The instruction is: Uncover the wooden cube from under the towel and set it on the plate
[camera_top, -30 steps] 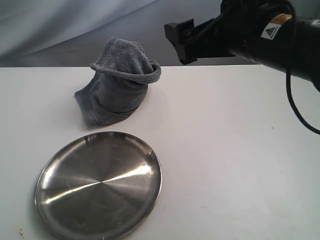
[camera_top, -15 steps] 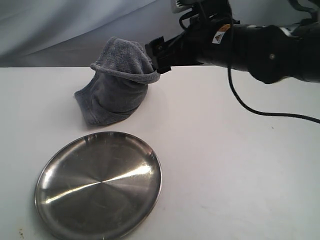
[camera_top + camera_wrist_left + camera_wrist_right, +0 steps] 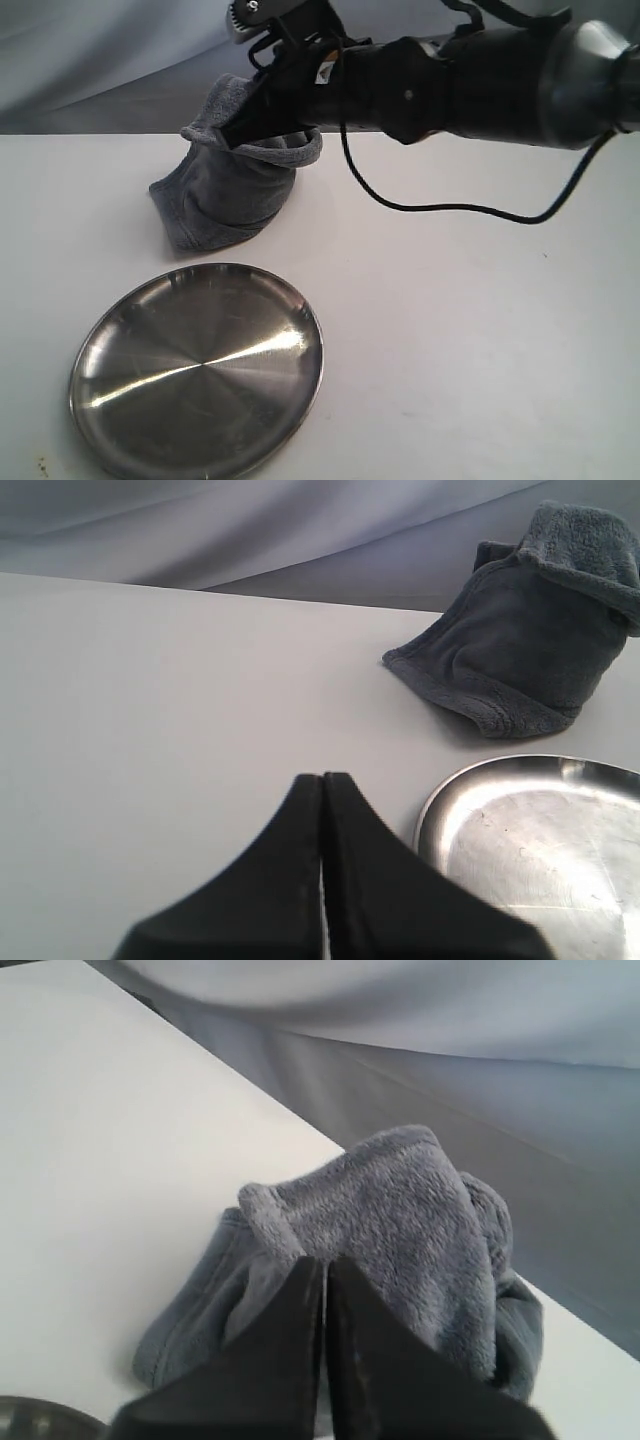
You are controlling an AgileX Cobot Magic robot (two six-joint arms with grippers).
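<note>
Grey-blue terry towel (image 3: 228,195) sat rumpled and humped on the white worktop (image 3: 460,330), its top folded over into a thick lip. Wooden cube not seen in any view; whatever lay beneath the towel was fully covered. Steel plate (image 3: 150,400) lay flat on the worktop, nearer the exterior camera than the towel, close to it but apart, shiny.

Right arm stretched from the right of the exterior view across the middle, its pincer (image 3: 236,136) near the towel's upper fold. The right wrist view showed the two fingers (image 3: 300,1300) pressed together with only a hairline between them, tips in the air short of the towel. No cloth was pinched. A black cable (image 3: 450,208) drooped below that arm.

Left pincer (image 3: 322,777) appeared in its own wrist view only: fingers together, gripping nothing, over bare worktop just beside the plate's rim, with the towel beyond the plate. Pale grey cloth backdrop (image 3: 100,50) hung behind the worktop.
</note>
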